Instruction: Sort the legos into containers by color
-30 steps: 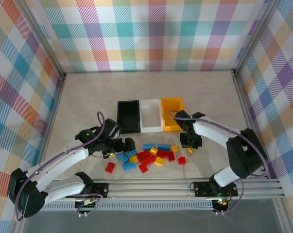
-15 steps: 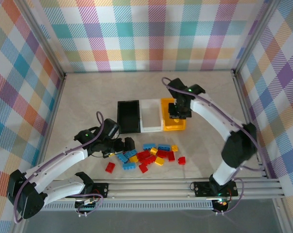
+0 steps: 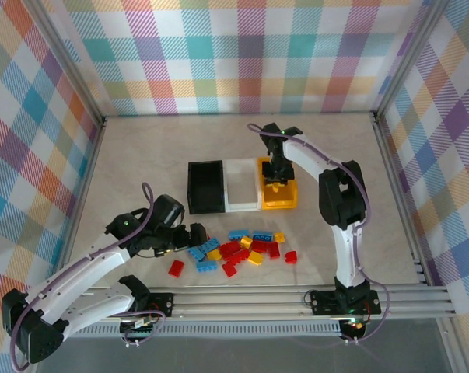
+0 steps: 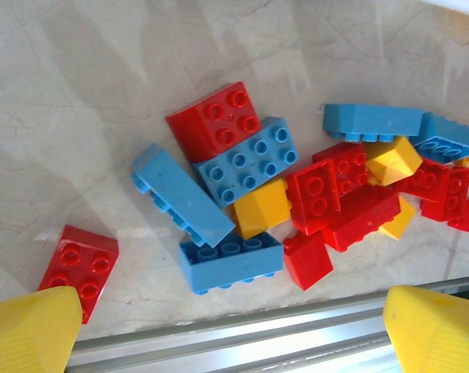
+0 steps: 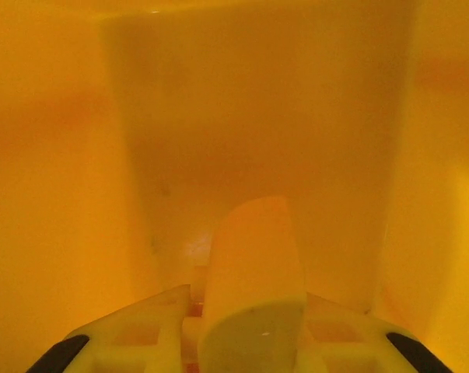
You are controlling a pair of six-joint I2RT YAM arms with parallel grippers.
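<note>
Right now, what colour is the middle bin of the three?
White. The middle bin shows best in the top external view.

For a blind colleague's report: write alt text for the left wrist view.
Red, blue and yellow legos lie heaped on a pale marbled table, one red brick apart at left. The open left gripper shows its yellow fingertips in the bottom corners.

top: overhead | left wrist: near legos (image 4: 246, 183), shared with top | right wrist: inside yellow bin (image 5: 257, 116)
</note>
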